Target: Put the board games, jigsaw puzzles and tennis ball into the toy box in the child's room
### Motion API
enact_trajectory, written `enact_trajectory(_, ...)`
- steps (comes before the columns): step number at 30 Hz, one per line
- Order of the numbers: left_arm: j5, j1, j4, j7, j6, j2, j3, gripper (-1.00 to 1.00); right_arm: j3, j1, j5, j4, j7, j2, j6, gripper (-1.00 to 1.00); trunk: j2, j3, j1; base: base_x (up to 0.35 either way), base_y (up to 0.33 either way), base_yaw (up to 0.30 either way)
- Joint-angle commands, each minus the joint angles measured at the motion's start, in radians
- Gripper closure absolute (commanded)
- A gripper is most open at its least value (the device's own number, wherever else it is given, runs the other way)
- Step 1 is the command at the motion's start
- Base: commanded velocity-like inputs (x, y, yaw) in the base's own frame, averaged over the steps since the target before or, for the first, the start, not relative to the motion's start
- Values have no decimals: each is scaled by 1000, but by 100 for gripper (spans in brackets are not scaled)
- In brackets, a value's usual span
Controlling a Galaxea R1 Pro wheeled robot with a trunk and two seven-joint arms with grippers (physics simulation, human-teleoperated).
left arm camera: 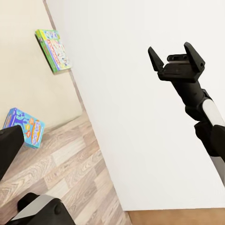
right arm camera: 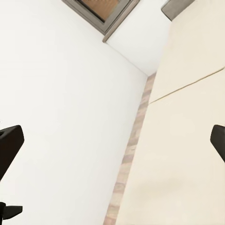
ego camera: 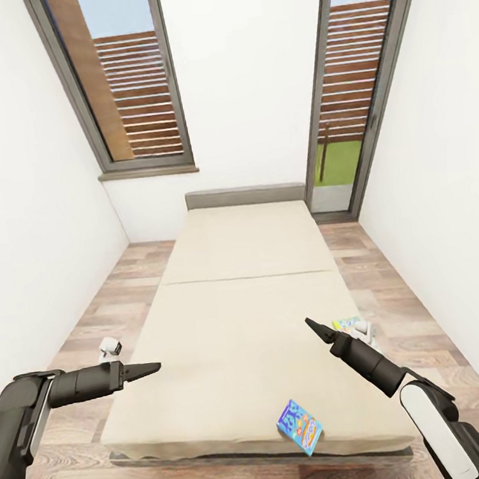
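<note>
The bed [ego camera: 241,314] lies ahead with its beige mattress and grey headboard. A blue and orange board game [ego camera: 300,427] [left arm camera: 23,125] rests near the foot edge, right of centre. A pale, green-edged board game [ego camera: 347,324] [left arm camera: 54,49] lies at the bed's right edge, partly hidden behind my right gripper [ego camera: 311,324] [left arm camera: 177,52]. That gripper hovers open over the bed's right side. My left gripper [ego camera: 154,368] hangs over the bed's left edge, its fingers spread and holding nothing. The table, toy box, jigsaw puzzles and tennis ball are out of view.
White walls close in on both sides, leaving narrow strips of wooden floor [ego camera: 92,317] beside the bed. A small white part of my left arm shows at the left. A window [ego camera: 126,81] and a glass door [ego camera: 349,91] are in the far wall.
</note>
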Motion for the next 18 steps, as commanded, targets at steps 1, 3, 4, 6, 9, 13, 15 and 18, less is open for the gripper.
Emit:
enact_trajectory(1,-3,-1,0,-5,11,0,0,-100,-1,-1,-10,0,0,0,9,-100,-2,0,1,0,0,0)
enact_trajectory(3,-3,-1,0,-5,10,0,0,-100,-1,-1,-10,0,0,0,9,-100,-2,3,1,0,0,0)
enact_trajectory(4,-3,-1,0,-5,10,-1,0,-100,-1,-1,-10,0,0,0,9,-100,-2,5,1,0,0,0)
enact_trajectory(6,-3,-1,1,-5,10,-2,0,-100,-1,-1,-10,0,0,0,9,-100,-2,8,1,0,0,0)
enact_trajectory(9,-3,-1,1,-5,10,-5,0,-100,-1,-1,-11,0,0,-1,9,-100,-2,13,1,0,0,0)
enact_trajectory(13,-3,-1,1,-5,10,-7,1,-100,-1,-1,-11,0,0,0,9,-100,-2,20,1,0,0,0)
enact_trajectory(15,-3,-1,1,-5,10,-7,0,-100,-1,-1,-11,0,0,0,9,-100,-2,23,1,0,0,0)
enact_trajectory(18,-3,-1,1,-5,10,-7,0,-100,-1,-1,-11,0,0,0,9,-100,-2,28,1,0,0,0)
